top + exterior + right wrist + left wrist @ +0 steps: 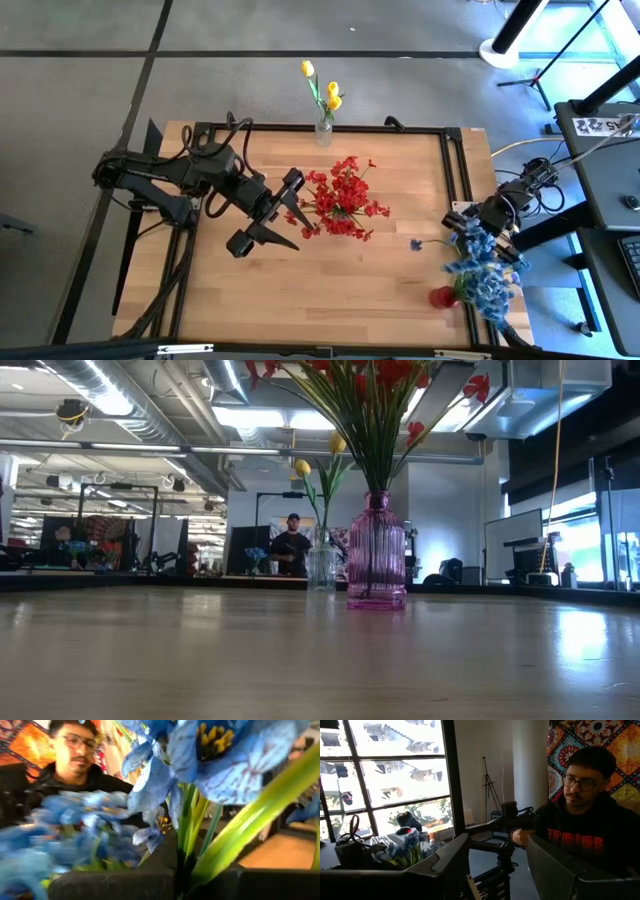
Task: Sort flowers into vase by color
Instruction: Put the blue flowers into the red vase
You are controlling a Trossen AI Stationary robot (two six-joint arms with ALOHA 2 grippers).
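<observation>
Right end effector (487, 228) is gripping blue flowers (487, 268), needing lowering into the red vase (444, 297) beneath; left end effector (268, 215) is waiting open.

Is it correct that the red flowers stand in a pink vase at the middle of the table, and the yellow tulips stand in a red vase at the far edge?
Not quite. In the low view, the yellow tulips stand in a clear glass vase, not a red one. The red flowers and their pink vase are as you say.

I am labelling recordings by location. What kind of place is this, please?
Probably a robotics lab in a large open workspace. Two arms work at a framed wooden table, exposed ducts run along the ceiling, and a desk with a keyboard stands beside it.
</observation>
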